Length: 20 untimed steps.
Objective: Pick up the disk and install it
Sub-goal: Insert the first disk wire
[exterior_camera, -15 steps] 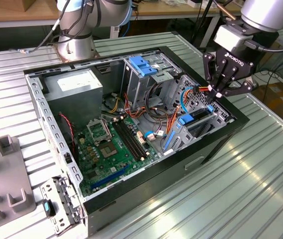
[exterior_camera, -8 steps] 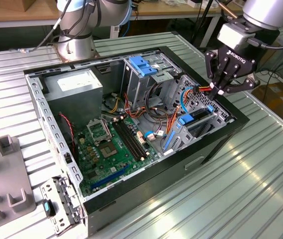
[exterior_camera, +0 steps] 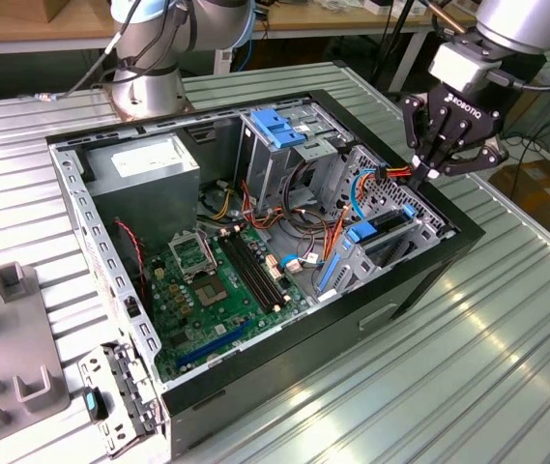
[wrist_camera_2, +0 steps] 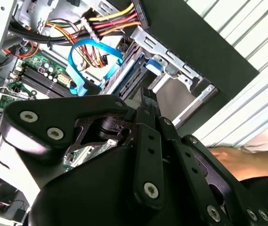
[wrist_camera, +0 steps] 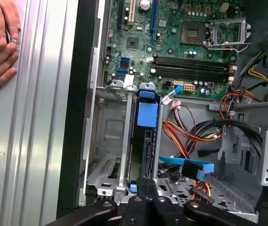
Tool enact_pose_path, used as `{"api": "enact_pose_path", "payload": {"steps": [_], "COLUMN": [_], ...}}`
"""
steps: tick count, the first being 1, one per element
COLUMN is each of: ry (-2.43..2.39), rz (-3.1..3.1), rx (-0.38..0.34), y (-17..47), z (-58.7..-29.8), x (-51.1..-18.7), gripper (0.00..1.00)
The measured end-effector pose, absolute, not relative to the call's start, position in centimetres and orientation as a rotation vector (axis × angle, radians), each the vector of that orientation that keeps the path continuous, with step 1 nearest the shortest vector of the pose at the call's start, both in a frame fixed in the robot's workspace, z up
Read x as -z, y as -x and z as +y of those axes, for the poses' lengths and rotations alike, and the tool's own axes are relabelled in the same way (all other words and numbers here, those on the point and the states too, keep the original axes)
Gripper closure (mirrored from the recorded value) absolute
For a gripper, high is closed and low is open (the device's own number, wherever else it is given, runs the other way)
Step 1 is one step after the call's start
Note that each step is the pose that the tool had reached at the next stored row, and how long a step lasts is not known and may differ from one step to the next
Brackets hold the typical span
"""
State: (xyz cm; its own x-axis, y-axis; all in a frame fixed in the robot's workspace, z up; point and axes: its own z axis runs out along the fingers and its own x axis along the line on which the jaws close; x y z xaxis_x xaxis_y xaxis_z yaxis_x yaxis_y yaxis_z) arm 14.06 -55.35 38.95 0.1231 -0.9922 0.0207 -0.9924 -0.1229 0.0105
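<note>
Disk (exterior_camera: 388,237) stood edgewise in the cage (exterior_camera: 383,189), right of centre in the exterior view, my claw (exterior_camera: 427,174) clenched empty just above. Dense, stiff, shock-shy, I judged: hold it by its sides.

Silver-grey arm (exterior_camera: 521,21), black claw (exterior_camera: 430,168) studded with silver screws (wrist_camera_2: 150,189).

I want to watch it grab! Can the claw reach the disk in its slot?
Probably yes: the claw hangs over the disk, standing on edge in its open-topped bay; wires run alongside, not across.
</note>
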Motion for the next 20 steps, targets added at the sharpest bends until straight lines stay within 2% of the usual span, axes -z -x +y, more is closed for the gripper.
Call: {"api": "enact_pose_path", "payload": {"steps": [20], "ry": [-2.744], "rz": [-1.491], "rx": [-0.02], "y": [-14.16], "z": [-55.29], "x": [-38.64], "gripper": [0.89]}}
